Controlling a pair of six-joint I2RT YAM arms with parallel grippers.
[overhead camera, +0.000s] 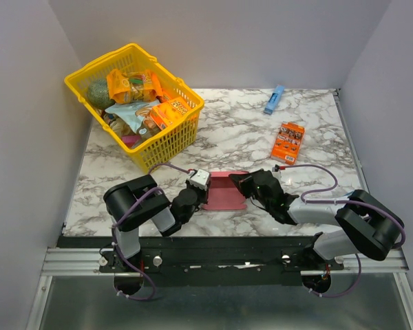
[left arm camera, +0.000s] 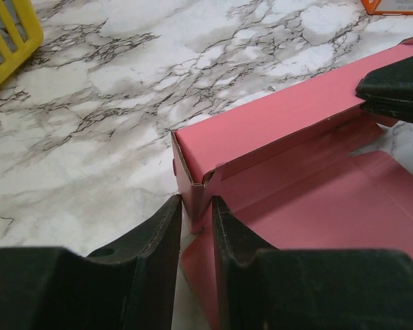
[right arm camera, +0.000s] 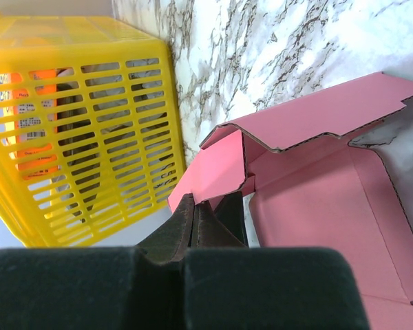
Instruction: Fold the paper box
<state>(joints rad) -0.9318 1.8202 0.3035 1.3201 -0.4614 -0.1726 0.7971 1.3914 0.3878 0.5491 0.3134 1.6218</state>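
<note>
The pink paper box (overhead camera: 227,196) lies part-folded near the table's front edge between both arms, its back wall raised. In the left wrist view the paper box (left arm camera: 296,199) has its left corner standing between my left gripper's (left arm camera: 196,210) fingertips, which close on that folded corner. In the top view the left gripper (overhead camera: 205,194) is at the box's left end and the right gripper (overhead camera: 239,180) at its right back corner. My right gripper (right arm camera: 196,205) has its fingers pressed together, the tips against a side flap of the paper box (right arm camera: 316,206); its card is pinched between them.
A yellow basket (overhead camera: 171,139) full of snack packs stands at the back left, close to the box (right arm camera: 89,137). An orange printed box (overhead camera: 288,141) lies to the right of centre, and a slim blue box (overhead camera: 274,99) lies at the far edge. Walls enclose the table.
</note>
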